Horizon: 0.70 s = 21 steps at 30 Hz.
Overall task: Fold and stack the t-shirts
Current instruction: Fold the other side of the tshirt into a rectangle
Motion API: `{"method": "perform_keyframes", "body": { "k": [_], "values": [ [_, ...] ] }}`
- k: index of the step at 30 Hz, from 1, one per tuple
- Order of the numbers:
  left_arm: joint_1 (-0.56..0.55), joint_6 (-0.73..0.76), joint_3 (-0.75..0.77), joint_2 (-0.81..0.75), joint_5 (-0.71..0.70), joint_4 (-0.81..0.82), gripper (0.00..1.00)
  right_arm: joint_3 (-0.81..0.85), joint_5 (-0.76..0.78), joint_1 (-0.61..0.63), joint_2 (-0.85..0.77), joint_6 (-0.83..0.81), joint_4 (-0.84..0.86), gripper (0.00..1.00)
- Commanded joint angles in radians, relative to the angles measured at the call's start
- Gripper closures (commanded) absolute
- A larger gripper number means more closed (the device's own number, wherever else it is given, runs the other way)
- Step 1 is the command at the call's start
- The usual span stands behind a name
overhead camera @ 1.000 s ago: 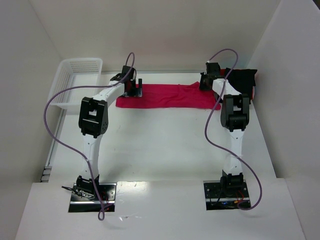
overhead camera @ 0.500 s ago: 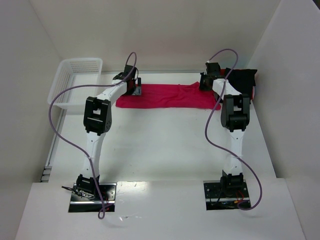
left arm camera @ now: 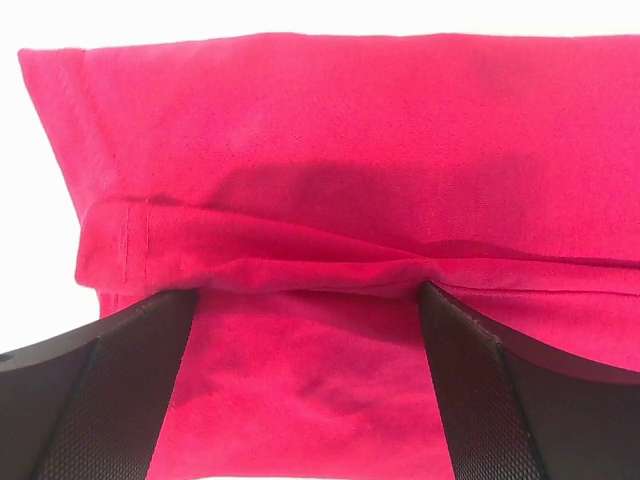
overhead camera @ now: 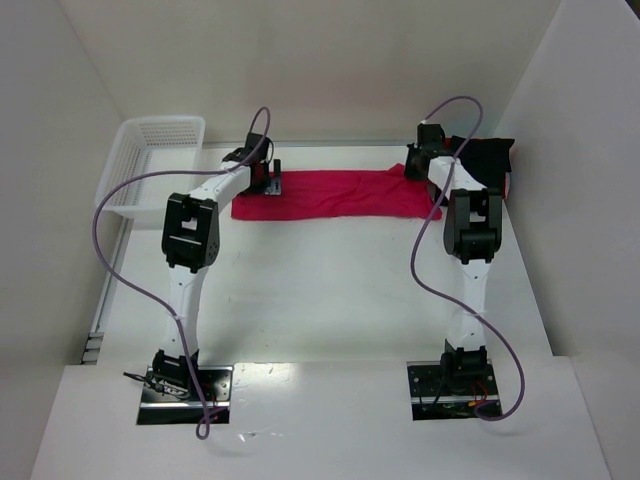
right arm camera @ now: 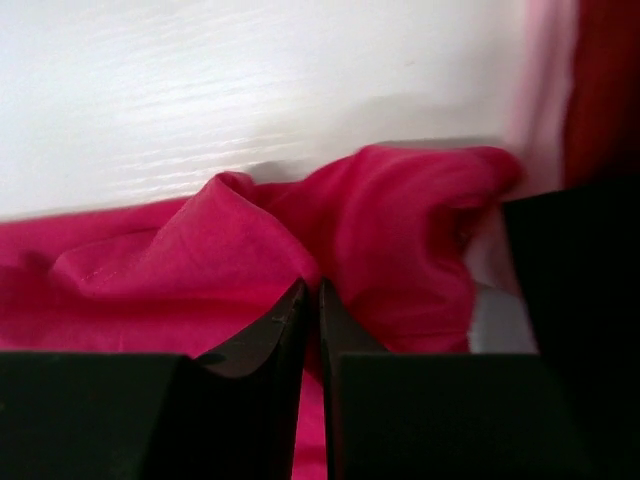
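Red shirt [overhead camera: 335, 193] lying as a flat band across upper centre of top view. Left gripper [overhead camera: 268, 180] spread wide, straddling a fold at its left end. Right gripper [overhead camera: 418, 165] pressed nearly together, pinching bunched cloth at its right end. Black shirt [overhead camera: 485, 160] heaped upper right.

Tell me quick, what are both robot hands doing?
Left gripper: open, straddling a fold of the red t-shirt, holding nothing.
Right gripper: closed, pinching the red t-shirt.
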Motion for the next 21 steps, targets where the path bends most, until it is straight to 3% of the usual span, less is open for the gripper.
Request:
{"method": "perform_keyframes", "body": {
  "k": [1, 7, 10, 11, 15, 21],
  "values": [
    [0.002, 0.037, -0.086, -0.06, 0.017, -0.131, 0.01, -0.005, 0.08, -0.021, -0.085, 0.012, 0.012, 0.86],
    [0.022, 0.037, -0.145, -0.096, 0.017, -0.131, 0.01, -0.005, 0.019, -0.031, -0.085, 0.022, 0.021, 0.76],
    [0.022, 0.037, -0.131, -0.073, 0.028, -0.131, 0.01, -0.005, -0.016, -0.031, -0.085, 0.022, 0.021, 0.62],
    [0.022, 0.037, -0.114, -0.064, 0.028, -0.131, 0.01, -0.005, -0.028, -0.031, -0.085, 0.022, 0.021, 0.51],
    [0.022, 0.037, -0.105, -0.054, 0.037, -0.131, 0.01, -0.044, -0.061, -0.031, -0.108, -0.003, 0.046, 0.38],
    [0.022, 0.057, -0.105, -0.073, 0.048, -0.131, 0.01, -0.098, -0.094, -0.031, -0.157, -0.012, 0.058, 0.34]
  ]
}}
